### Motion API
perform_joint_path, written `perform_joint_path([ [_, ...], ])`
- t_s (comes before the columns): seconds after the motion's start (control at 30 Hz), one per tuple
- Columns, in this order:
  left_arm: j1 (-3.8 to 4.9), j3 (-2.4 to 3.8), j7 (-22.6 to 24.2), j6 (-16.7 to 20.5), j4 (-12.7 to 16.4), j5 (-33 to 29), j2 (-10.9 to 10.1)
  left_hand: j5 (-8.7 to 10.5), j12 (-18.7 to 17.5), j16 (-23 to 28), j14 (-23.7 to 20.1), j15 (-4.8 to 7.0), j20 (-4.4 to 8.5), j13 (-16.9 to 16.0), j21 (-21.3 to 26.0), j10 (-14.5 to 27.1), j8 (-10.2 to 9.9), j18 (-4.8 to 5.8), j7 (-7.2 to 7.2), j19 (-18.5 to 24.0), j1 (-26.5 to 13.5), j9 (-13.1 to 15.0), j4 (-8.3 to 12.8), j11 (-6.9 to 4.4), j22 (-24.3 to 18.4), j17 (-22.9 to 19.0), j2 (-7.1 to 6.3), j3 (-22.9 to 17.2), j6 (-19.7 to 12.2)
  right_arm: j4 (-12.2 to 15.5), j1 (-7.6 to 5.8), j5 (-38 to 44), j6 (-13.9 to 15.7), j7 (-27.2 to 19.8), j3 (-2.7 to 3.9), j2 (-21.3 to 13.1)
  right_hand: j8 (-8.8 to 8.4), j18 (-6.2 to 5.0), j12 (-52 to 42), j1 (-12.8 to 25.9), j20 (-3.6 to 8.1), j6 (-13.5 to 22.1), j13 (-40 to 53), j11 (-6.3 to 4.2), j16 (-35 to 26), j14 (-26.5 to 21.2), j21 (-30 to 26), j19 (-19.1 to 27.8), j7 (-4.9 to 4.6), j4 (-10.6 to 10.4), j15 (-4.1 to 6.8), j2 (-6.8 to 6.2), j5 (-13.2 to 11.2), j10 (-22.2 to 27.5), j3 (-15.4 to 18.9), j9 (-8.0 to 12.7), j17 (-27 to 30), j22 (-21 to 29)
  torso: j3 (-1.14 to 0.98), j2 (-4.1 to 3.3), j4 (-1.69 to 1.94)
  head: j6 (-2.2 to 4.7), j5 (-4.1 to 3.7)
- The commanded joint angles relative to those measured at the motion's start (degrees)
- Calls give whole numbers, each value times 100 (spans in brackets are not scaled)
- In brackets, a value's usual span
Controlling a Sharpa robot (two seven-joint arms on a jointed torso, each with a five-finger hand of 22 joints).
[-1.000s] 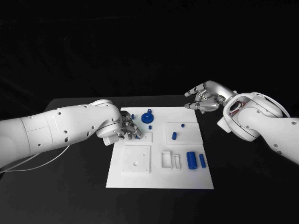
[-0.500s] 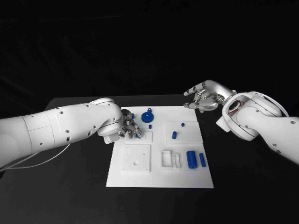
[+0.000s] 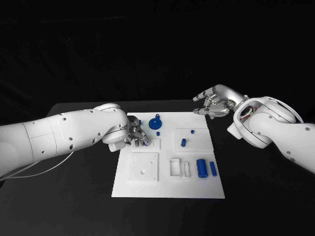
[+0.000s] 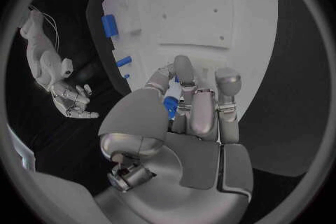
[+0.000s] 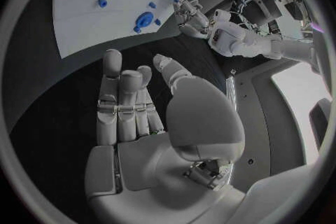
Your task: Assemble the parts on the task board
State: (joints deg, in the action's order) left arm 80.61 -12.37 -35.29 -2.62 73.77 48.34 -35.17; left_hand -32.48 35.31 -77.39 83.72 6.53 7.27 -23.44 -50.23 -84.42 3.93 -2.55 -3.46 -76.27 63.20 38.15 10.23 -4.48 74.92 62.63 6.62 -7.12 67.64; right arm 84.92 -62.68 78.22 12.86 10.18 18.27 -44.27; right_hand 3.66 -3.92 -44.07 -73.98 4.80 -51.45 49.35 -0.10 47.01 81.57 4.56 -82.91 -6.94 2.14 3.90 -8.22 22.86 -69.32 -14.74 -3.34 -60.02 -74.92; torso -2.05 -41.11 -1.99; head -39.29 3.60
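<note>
A white task board (image 3: 168, 187) dotted with blue parts (image 3: 202, 167) is seen on a black counter (image 3: 72, 196), flanked by white arms (image 3: 51, 140) ending in silver robot hands (image 3: 213, 103).

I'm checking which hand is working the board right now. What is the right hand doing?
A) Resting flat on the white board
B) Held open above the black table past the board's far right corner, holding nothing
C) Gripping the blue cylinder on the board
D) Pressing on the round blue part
B: the right hand hangs off the task board, fingers apart and empty in the right wrist view.
</note>
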Motion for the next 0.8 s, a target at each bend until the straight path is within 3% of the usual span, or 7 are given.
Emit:
perform_joint_path([
  [0.03,-29,-20,22,-159,7,-51,3,-5,51,-24,8,-42,-40,30,-22,-234,11,30,561,13,-35,1650,-16,-3,357,21,138,-30,868,1,6,11,-21,-54,3,2,-37,-67,-13,44,10,-28,-8,-2,-17,39,-23,0,-7,27,2,31,10,29,-25,4,-8,-43,1,0,2,5,5],
  [0.8,-30,-17,37,-192,-38,-159,-18,-41,100,-47,19,-47,-47,66,-27,-234,11,31,575,27,-202,1725,85,-7,352,80,208,-106,913,-32,23,17,-22,-58,3,18,-36,-67,-14,47,10,-37,-7,-3,-15,40,-23,0,-6,45,2,33,0,28,-37,3,-11,-46,1,-2,0,4,4],
])
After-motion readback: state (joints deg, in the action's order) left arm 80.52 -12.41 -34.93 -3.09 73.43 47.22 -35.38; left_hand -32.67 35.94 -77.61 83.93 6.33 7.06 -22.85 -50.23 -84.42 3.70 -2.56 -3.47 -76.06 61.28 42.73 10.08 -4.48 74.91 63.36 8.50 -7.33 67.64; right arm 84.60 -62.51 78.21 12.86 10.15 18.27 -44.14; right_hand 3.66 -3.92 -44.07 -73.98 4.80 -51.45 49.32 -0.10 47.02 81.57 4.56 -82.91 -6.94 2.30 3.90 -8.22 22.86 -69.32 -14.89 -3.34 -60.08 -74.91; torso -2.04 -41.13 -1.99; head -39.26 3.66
